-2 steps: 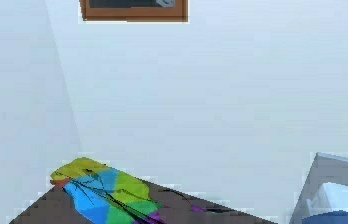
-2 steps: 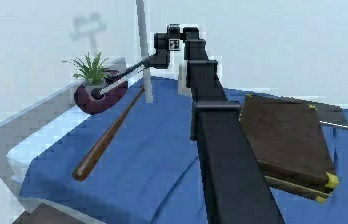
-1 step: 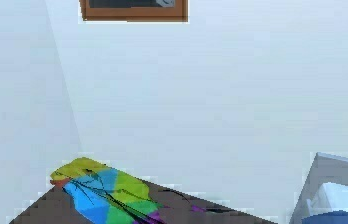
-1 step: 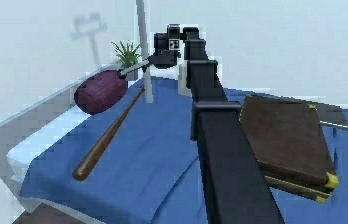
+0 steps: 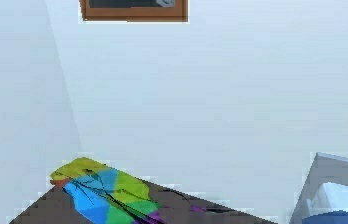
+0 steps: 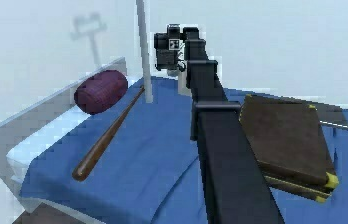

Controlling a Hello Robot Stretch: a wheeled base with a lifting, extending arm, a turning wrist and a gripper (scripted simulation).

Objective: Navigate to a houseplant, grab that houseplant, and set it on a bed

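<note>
Gripper point(image 6: 164, 52), at the far end of the dark square arm point(image 6: 217, 140), reaches out over the far edge of the blue-covered, white-framed bed point(image 6: 152, 165). Pale wall is behind it and a thin white upright pole point(image 6: 142, 50) stands just beside it. Whether it holds anything cannot be told.

On the bed, a plump dark-purple cushion point(image 6: 100, 90) sits near the far edge. A long brown wooden bat point(image 6: 107, 138) lies slantwise beside the cushion. A flat dark-brown book point(image 6: 287, 135) rests on the bed on the arm's other side.

With the arm stretched over the bed, the set-down step looks to be in hand. Where the houseplant is cannot be told. If it is at the gripper, the next move calls for lowering it onto the bare blue cover between bat and book, clear of both.
</note>
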